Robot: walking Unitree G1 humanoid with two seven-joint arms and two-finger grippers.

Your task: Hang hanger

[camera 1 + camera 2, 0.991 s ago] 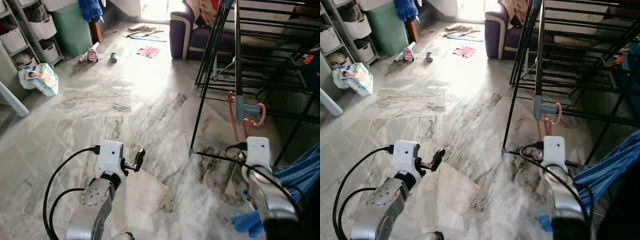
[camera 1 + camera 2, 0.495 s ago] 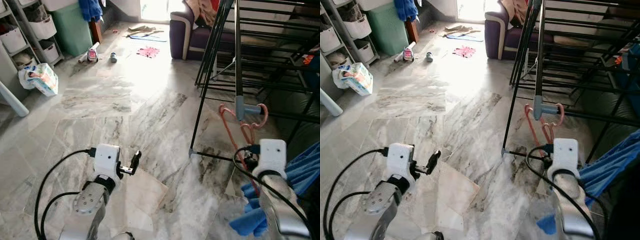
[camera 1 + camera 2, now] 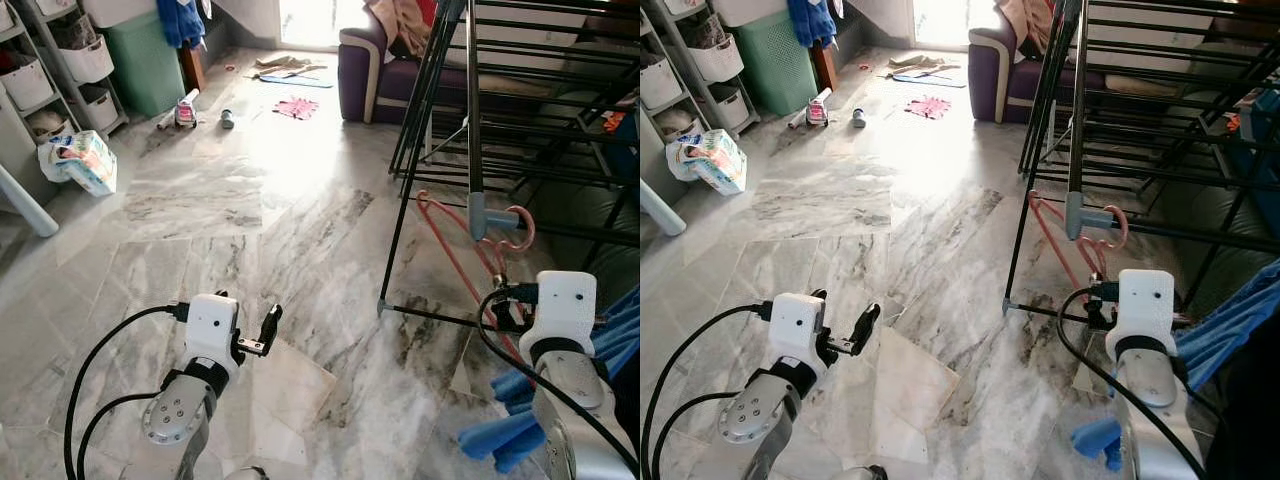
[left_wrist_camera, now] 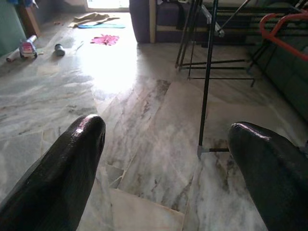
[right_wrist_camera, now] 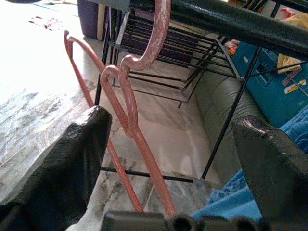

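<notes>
A pink hanger (image 3: 455, 250) hangs by its hook (image 5: 159, 33) from an upper bar (image 5: 231, 24) of the black drying rack (image 3: 470, 110). It is tilted, with one shoulder out to the left. My right gripper (image 5: 172, 121) is just below and in front of it, open. The hanger's stem (image 5: 144, 154) runs between the wide-apart fingers (image 5: 72, 159) without either pad touching it. In the eye views the white right wrist housing (image 3: 565, 305) partly hides those fingers. My left gripper (image 3: 270, 328) is held low over the marble floor, open and empty (image 4: 163, 127).
Blue cloth (image 3: 510, 440) lies by my right arm. A purple sofa (image 3: 365, 70) stands behind the rack. Far left are a green bin (image 3: 145, 55), shelves with baskets (image 3: 80, 60) and a printed bag (image 3: 85, 160). A pink rag (image 3: 297, 105) and small toys (image 3: 185, 108) lie on the floor.
My right arm has risen and moved to the right. The hanger, upright before, now hangs tilted with its shoulder swung left. The left arm stayed at about the same height.
</notes>
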